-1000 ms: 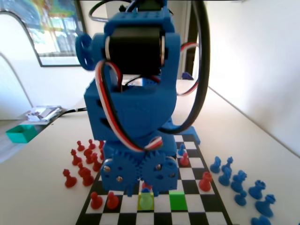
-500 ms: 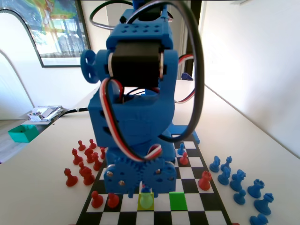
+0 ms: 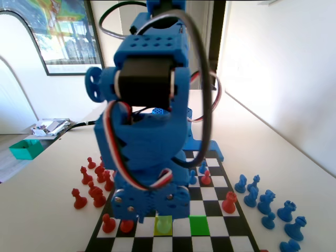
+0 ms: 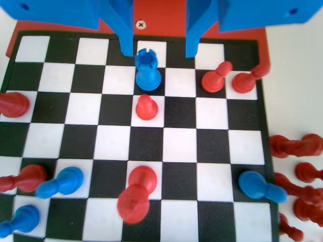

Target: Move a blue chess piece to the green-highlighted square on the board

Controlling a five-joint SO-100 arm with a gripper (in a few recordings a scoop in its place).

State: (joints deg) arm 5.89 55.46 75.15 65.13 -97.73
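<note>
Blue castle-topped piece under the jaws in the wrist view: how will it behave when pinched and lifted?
The blue castle-topped piece looks like rigid plastic, probably light. Its flared base should steady it, yet an off-centre pinch by the open end effector might tip it toward the red pawn beside it.

The arm (image 3: 149, 142) was bright blue printed plastic, blocky in build, with a black servo body set into its upper housing. A perforated blue plate sat at twelve o'clock above that servo. Red, white and black wires looped down its front, and thick black cables arched overhead. Two meshing blue gears with silver screws sat at six o'clock.
</note>
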